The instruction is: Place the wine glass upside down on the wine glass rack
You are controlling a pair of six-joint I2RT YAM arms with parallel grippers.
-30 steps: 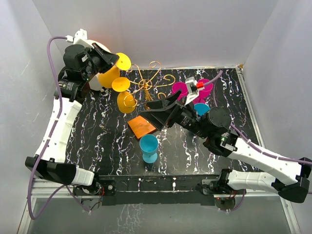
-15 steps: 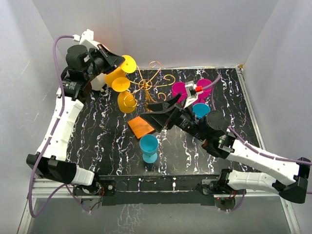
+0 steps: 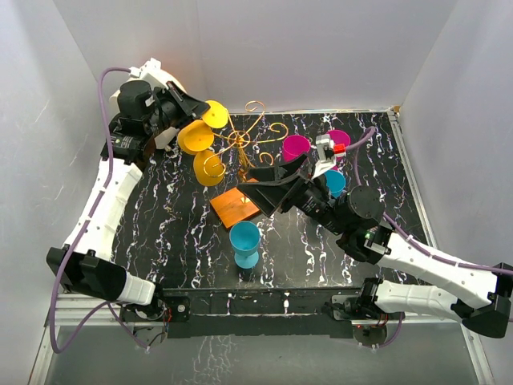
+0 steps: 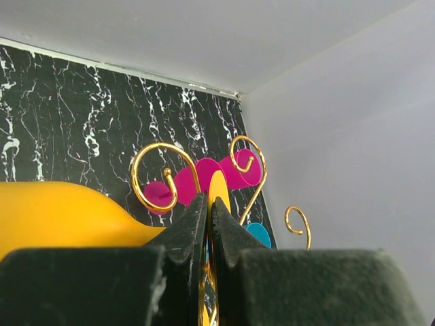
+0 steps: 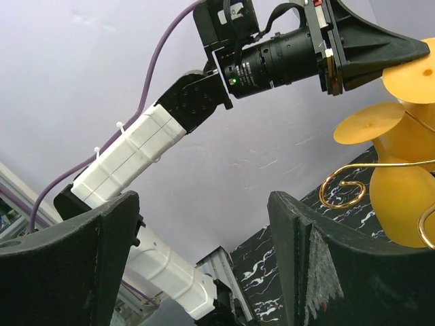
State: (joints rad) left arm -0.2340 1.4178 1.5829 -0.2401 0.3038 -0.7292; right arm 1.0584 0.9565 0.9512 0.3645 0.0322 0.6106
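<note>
My left gripper [image 3: 199, 109] is shut on the foot of a yellow wine glass [image 3: 213, 114], held up at the left side of the wine glass rack [image 3: 240, 140]. In the left wrist view the fingers [image 4: 194, 224] pinch the thin yellow foot [image 4: 219, 187], the bowl [image 4: 61, 217] bulges at the left, and gold scrolls [image 4: 155, 170] curl just beyond. A second yellow glass [image 3: 208, 168] hangs upside down on the rack. My right gripper [image 3: 268, 183] stands open and empty over the rack's orange base [image 3: 232, 208]. From the right wrist I see its wide-apart fingers [image 5: 306, 251] and the left gripper [image 5: 367, 47].
A blue glass [image 3: 244, 241] stands near the front, close to the orange base. Two magenta glasses [image 3: 295, 147] [image 3: 338, 138] and another blue one [image 3: 333, 183] stand at the right, by the right arm. White walls close in on the left, back and right.
The left arm has carried the yellow glass to the right, closer to the rack's scrolls. The right arm has shifted slightly right, still open.
</note>
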